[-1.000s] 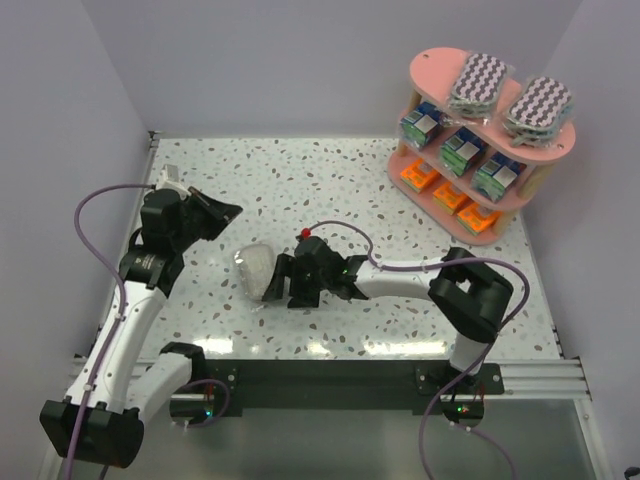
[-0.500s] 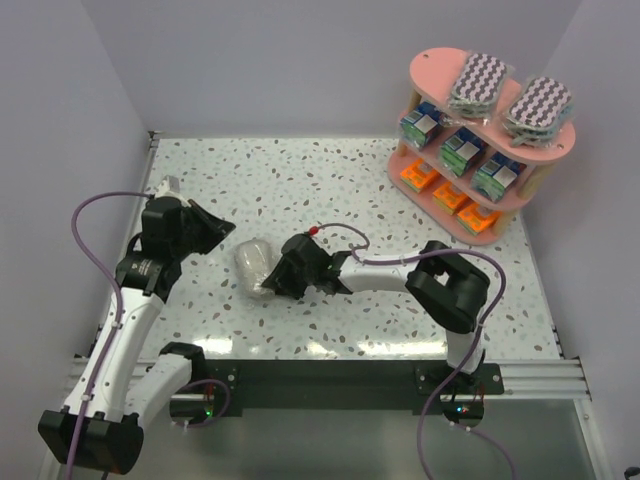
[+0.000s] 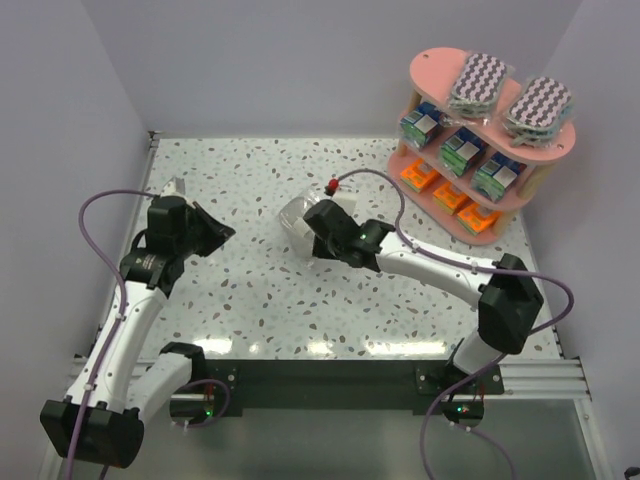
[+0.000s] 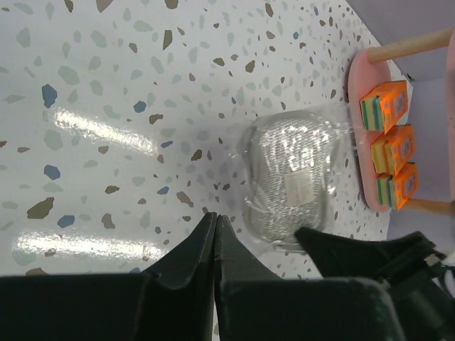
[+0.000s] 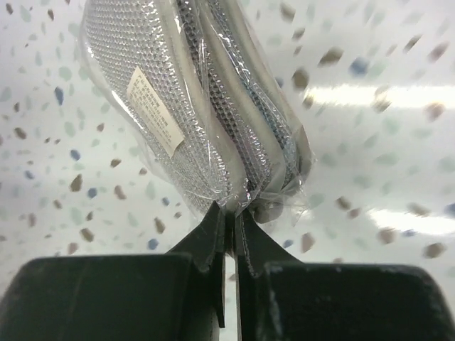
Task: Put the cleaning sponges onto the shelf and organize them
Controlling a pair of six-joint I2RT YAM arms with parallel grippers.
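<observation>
My right gripper (image 5: 231, 212) is shut on the clear wrap of a greyish oval sponge pack (image 5: 192, 99) and holds it lifted above the table. From above, that pack (image 3: 296, 216) hangs near the table's middle at the right gripper (image 3: 312, 237). The left gripper (image 4: 215, 219) is shut and empty at the left side (image 3: 222, 235). The pink shelf (image 3: 433, 70) stands at the far right, with two purple-white zigzag packs (image 3: 478, 78) on top, green-and-blue packs (image 3: 462, 150) in the middle and orange packs (image 3: 452, 199) at the bottom.
The speckled table (image 3: 250, 300) is walled at the back and both sides. A purple cable (image 3: 375, 180) loops over the right arm. The left wrist view shows the held pack (image 4: 295, 181) and the shelf's bottom tier (image 4: 362, 128) with orange packs (image 4: 387, 106).
My right gripper closed on the greyish pack's wrap, lifted it off the table and carried it back and right toward the shelf. The left arm barely moved.
</observation>
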